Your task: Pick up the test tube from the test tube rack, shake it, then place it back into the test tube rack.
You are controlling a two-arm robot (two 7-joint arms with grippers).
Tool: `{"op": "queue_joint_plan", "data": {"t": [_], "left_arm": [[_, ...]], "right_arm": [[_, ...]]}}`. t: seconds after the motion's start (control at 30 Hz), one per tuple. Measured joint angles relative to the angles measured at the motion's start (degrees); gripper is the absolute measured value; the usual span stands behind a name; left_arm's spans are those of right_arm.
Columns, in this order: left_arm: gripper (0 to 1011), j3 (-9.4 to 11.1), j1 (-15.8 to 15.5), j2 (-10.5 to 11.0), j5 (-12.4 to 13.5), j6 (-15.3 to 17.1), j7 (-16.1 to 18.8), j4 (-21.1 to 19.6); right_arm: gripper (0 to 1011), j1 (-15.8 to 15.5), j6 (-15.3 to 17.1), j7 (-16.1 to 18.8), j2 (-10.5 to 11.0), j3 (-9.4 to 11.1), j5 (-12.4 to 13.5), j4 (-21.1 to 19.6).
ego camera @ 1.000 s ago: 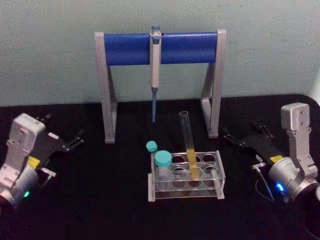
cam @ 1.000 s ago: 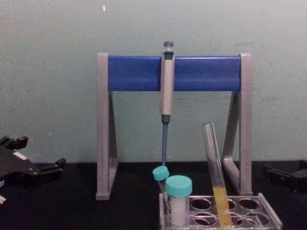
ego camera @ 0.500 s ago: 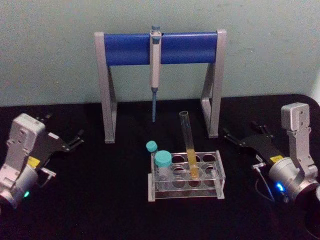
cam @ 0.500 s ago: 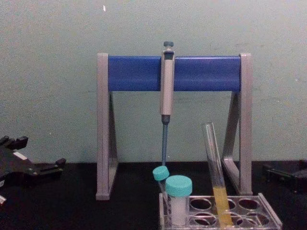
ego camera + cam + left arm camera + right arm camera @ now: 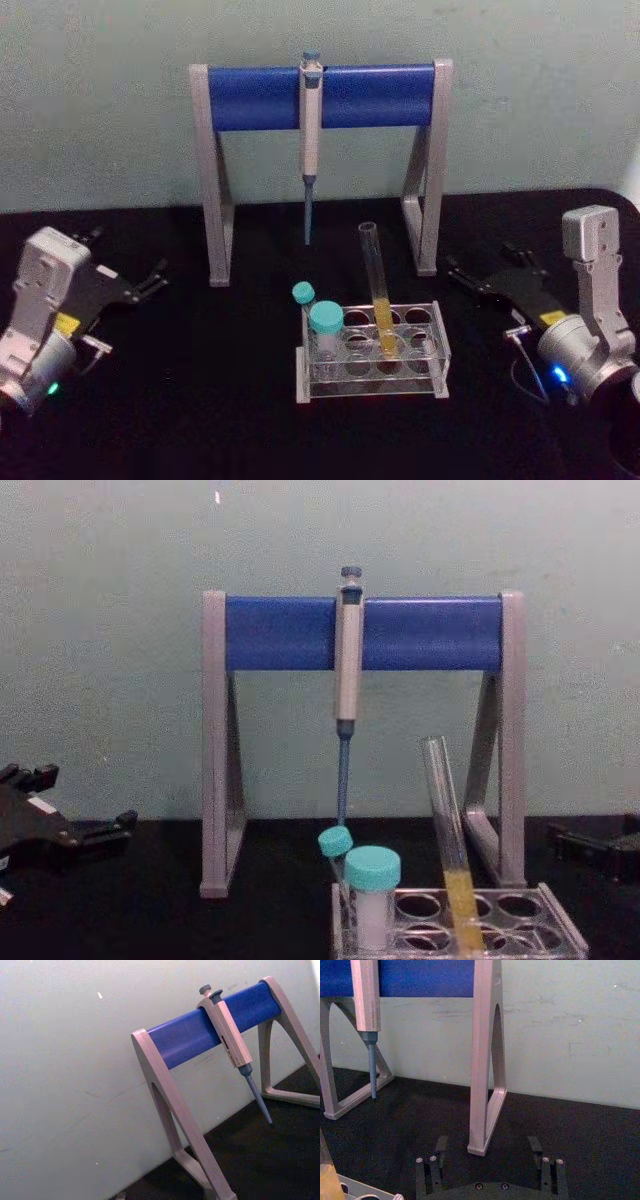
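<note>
Left hand point(image 5: 152, 280) resting low over the black counter point(image 5: 200, 400), well left of the rack; fingers spread wide, holding nothing.

Pipette stand point(image 5: 320, 96) upright at the rear by the wall, blue crossbar between grey legs; grey-blue pipette point(image 5: 311, 140) hung at mid-bar, tip pointing down, clear of the counter.

Test tube rack point(image 5: 372, 352) at centre, in front of the stand. Two teal-capped vials point(image 5: 325, 318) seated at its left end. Test tube point(image 5: 378, 290) seated in a middle hole, leaning slightly left at the top, yellow liquid in the lower part, mouth uncapped.

Right hand point(image 5: 462, 274) low over the counter, right of the rack and apart from it; fingers point(image 5: 441, 1144) wide apart, empty.
</note>
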Motion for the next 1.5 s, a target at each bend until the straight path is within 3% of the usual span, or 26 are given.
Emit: {"op": "queue_joint_plan", "data": {"t": [1.5], "left_arm": [[1001, 0.0, 0.0, 0.0, 0.0, 0.0, 0.0, 0.0]], "right_arm": [[1000, 0.0, 0.0, 0.0, 0.0, 0.0, 0.0, 0.0]]}}
